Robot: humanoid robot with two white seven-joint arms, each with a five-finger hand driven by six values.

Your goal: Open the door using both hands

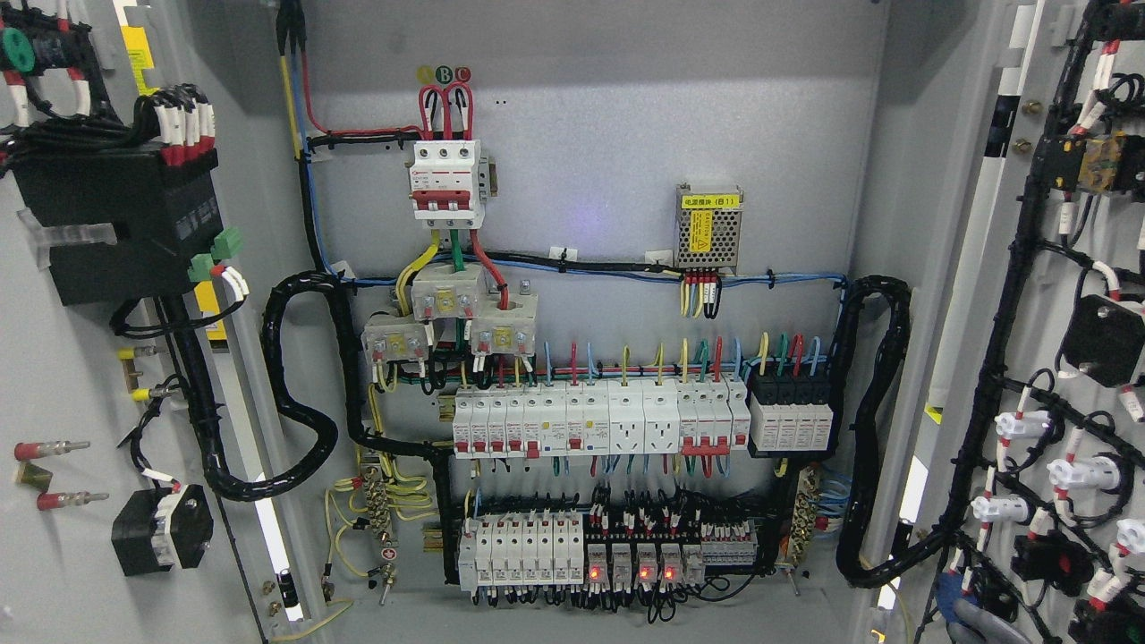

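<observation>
Both cabinet doors (80, 358) hang wide open, breakers (590, 420) showing (of my hands only the right one's tip is in frame, can't tell their grip).

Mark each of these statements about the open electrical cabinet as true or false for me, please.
1. Both cabinet doors, left door and right door, stand open. True.
2. The top breaker has blue switch levers. False: they are red.
3. The power supply carries a yellow label. True.
4. All relays in the bottom row are dark. False: several glow red.
5. A robot hand grips the left door's edge. False: none shows there.
</observation>
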